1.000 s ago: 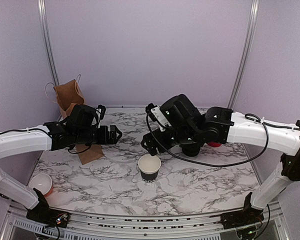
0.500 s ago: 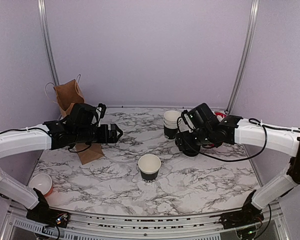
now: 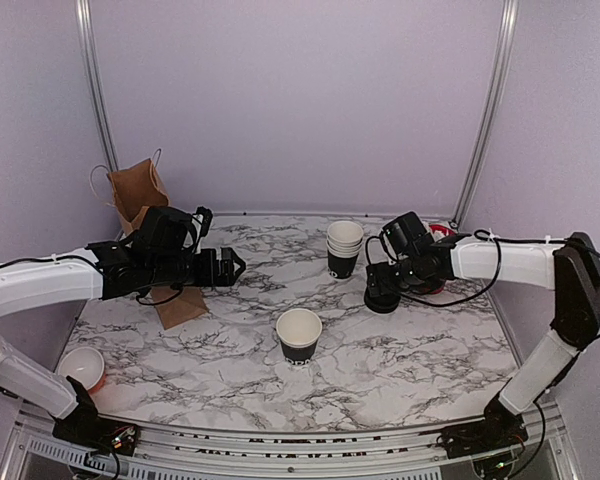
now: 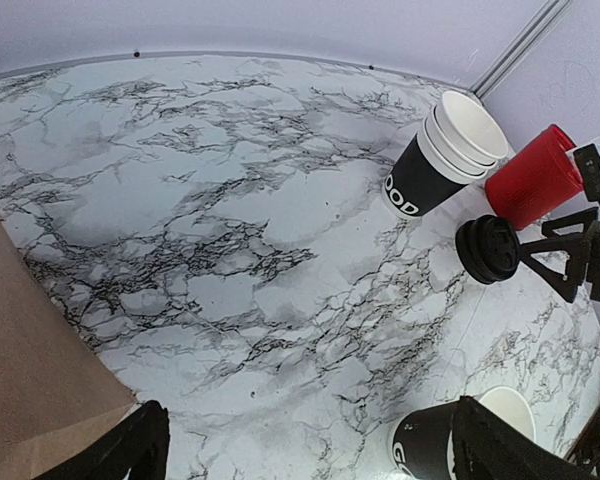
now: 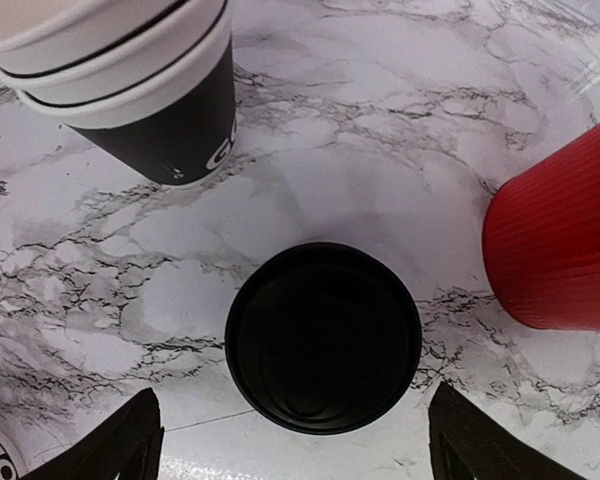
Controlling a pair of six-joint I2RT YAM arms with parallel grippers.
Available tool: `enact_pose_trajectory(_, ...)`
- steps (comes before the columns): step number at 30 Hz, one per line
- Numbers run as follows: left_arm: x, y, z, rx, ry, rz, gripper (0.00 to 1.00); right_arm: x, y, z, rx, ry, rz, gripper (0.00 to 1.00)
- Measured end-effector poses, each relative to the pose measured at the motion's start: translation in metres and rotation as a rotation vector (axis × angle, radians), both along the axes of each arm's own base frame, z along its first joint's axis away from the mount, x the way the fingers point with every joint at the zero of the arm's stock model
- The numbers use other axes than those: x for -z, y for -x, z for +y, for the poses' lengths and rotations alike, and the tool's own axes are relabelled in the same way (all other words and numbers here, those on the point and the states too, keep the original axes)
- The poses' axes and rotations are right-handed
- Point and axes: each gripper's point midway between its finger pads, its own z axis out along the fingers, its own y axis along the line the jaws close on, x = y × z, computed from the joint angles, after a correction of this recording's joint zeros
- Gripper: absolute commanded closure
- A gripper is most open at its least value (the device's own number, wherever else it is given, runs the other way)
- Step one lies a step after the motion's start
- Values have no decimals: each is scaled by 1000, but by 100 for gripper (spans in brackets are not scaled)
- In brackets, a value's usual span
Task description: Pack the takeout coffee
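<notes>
The lidless black paper cup (image 3: 299,335) stands mid-table; its black lid (image 5: 323,335) lies between the stacked cups (image 5: 130,80) and red cup (image 5: 565,240), under the right gripper (image 5: 292,400), jaws parted, seemingly untouched. The left gripper (image 4: 305,430) gapes wide.

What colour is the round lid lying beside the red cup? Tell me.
The lid is black all over; the right wrist view shows it best.

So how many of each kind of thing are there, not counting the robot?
Black cup on its own: 1
Stack of cups: 1
Red cups: 2
Black lid: 1
Paper bag: 1
Total: 6
</notes>
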Motion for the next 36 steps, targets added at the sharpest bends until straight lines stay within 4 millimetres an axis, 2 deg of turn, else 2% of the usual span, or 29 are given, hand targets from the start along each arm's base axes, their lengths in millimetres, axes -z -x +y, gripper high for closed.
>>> enact_pose_trajectory(6,-1,0,0,-1,1,-2,1,18,-8,-9,29,15,33,10)
enact_pose_trajectory(16,-3,0,1,-3,5,-7,1,32,-18,-3,31,20,49,11)
enact_pose_trajectory(27,-5,0,2,-4,7,-10,1,47,-19,-7,48,51,70,20)
enact_pose_trajectory(36,-5,0,2,-5,7,-10,1,53,-20,-10,60,70,75,23)
